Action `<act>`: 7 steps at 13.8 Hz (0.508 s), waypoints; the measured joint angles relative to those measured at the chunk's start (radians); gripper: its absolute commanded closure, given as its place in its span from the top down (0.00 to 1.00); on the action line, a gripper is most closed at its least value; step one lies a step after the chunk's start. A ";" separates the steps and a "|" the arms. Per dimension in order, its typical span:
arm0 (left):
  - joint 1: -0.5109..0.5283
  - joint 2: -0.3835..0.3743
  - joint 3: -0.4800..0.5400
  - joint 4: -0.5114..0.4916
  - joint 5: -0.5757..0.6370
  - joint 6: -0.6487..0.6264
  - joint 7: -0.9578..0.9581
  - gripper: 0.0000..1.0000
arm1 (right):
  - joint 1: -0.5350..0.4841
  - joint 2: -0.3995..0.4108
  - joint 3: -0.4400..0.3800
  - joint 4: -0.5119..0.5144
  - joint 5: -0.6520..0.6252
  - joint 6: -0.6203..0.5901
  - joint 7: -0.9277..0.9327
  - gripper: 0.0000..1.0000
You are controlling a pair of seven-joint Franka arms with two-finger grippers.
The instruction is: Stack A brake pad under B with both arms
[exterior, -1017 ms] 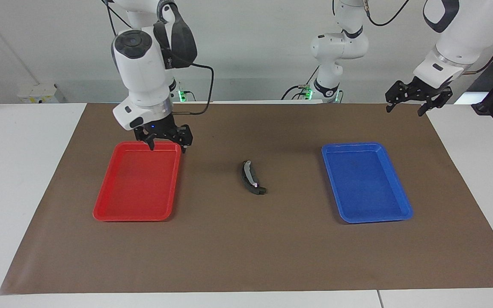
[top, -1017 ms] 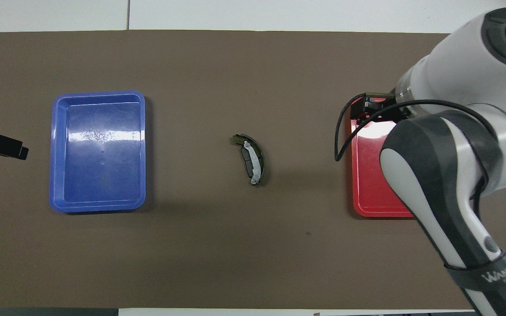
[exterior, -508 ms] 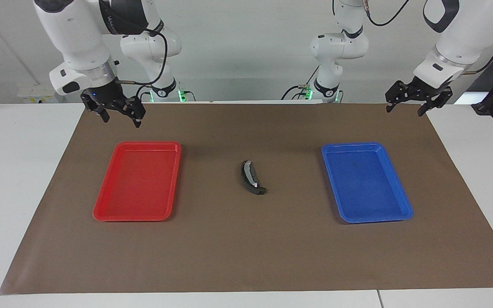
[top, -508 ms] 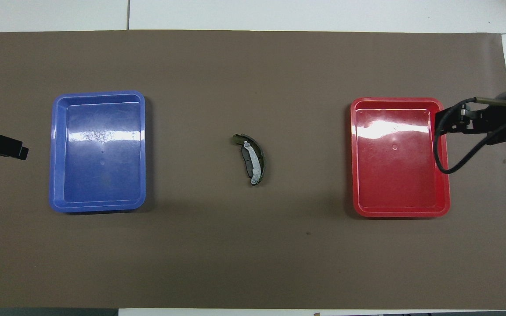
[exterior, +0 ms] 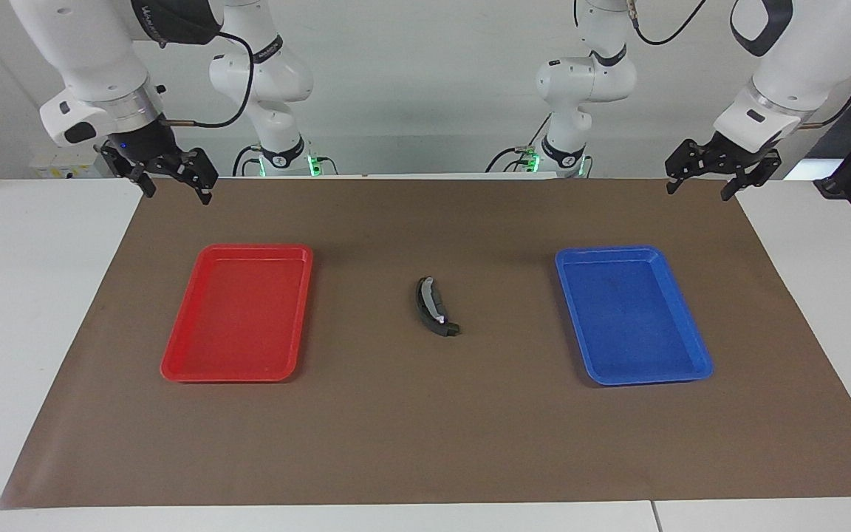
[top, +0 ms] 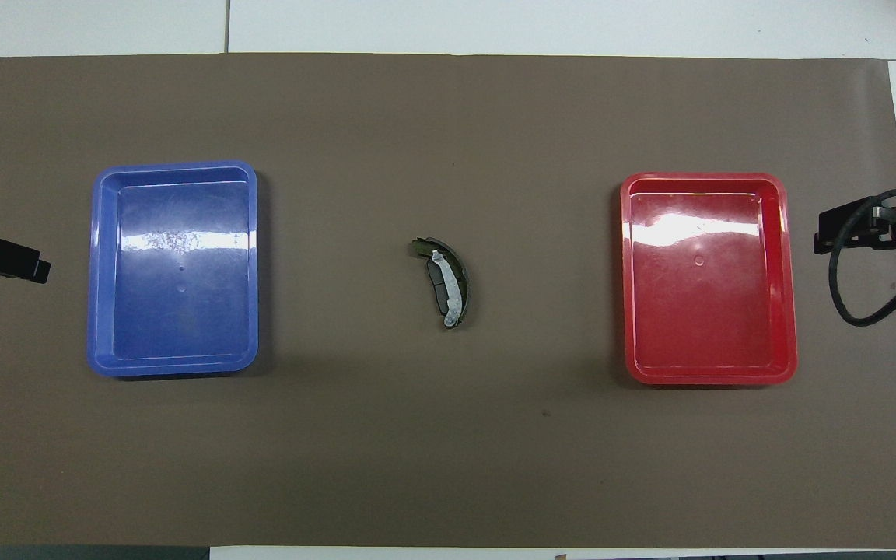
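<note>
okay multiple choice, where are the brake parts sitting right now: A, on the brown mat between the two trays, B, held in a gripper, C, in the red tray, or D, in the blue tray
A: the brake shoe and pad lie together on the brown mat, between the red tray and the blue tray; both trays hold nothing, and both grippers hang open with nothing in them.

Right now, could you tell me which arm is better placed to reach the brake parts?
Right, marginally: the brake parts lie mid-mat; right gripper and left gripper both hang open, empty, over its ends.
</note>
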 measured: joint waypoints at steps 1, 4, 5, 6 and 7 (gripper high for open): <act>0.000 0.000 0.000 0.000 0.000 0.000 0.000 1.00 | 0.000 0.000 0.003 0.001 0.000 0.000 0.000 1.00; 0.000 0.000 0.000 0.000 0.000 0.000 0.000 1.00 | -0.001 0.003 0.003 0.028 0.002 -0.028 0.000 1.00; 0.000 0.000 0.000 0.000 0.000 0.000 0.000 1.00 | -0.003 0.004 0.003 0.037 0.002 -0.043 0.000 1.00; 0.000 0.000 0.000 0.000 0.000 0.000 0.000 1.00 | -0.004 0.005 0.002 0.042 0.002 -0.047 0.000 1.00; 0.000 0.000 0.000 0.000 0.000 0.000 0.000 1.00 | -0.004 0.006 0.002 0.047 0.003 -0.048 0.000 1.00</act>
